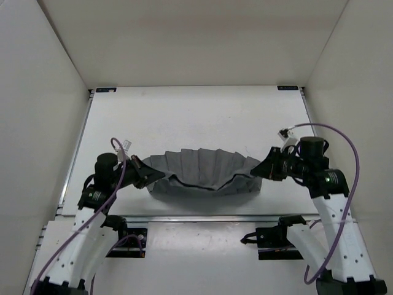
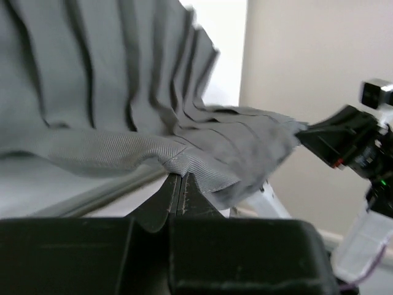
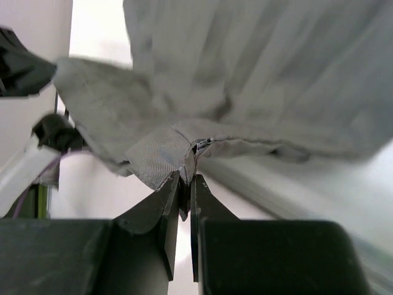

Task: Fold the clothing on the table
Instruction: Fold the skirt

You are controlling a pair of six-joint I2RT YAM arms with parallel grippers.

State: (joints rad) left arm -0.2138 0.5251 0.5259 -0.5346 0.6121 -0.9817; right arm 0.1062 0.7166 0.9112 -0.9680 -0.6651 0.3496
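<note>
The clothing (image 1: 202,171), a dark grey pleated garment, hangs stretched between both arms above the near half of the white table (image 1: 196,117). Its middle sags down toward the tabletop. My left gripper (image 1: 149,174) is shut on the garment's left corner; in the left wrist view the band edge (image 2: 153,153) is pinched at the gripper (image 2: 177,177). My right gripper (image 1: 259,167) is shut on the right corner. The right wrist view shows the gripper (image 3: 187,178) clamping a fold of the clothing (image 3: 245,74) near its zip end.
White walls (image 1: 43,92) close in the table on the left, right and back. Metal rails (image 1: 77,147) run along the table's edges. A purple cable (image 1: 350,153) loops off the right arm, another off the left arm.
</note>
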